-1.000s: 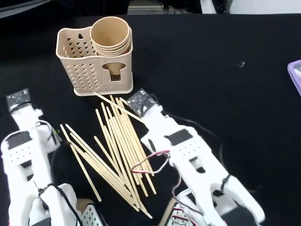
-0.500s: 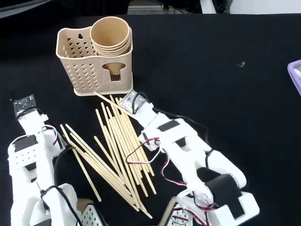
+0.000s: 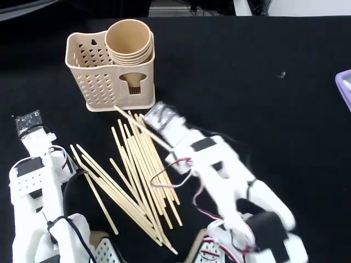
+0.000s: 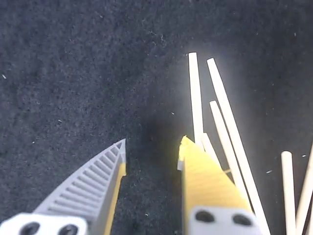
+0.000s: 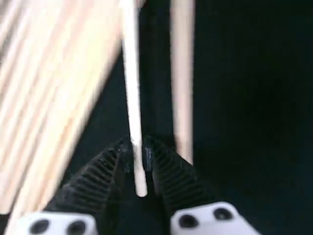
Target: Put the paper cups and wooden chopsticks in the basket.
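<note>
A beige basket stands at the far left, with stacked paper cups in its right compartment. Many wooden chopsticks lie fanned on the black table in front of it. My right gripper is shut on one chopstick, which in the high view is the chopstick slanting toward the basket's base from under the right arm. My left gripper hangs open just above the cloth, its yellow finger beside the tips of some chopsticks. The left arm is at the near left.
A purple container's edge shows at the right border. The black cloth to the right of the basket is bare. Red and black wires loop off the right arm over the chopstick pile.
The right arm has swung back to the right and the chopstick in its gripper has shifted slightly right with it. The left arm drew in a little a second ago and has held still since.
</note>
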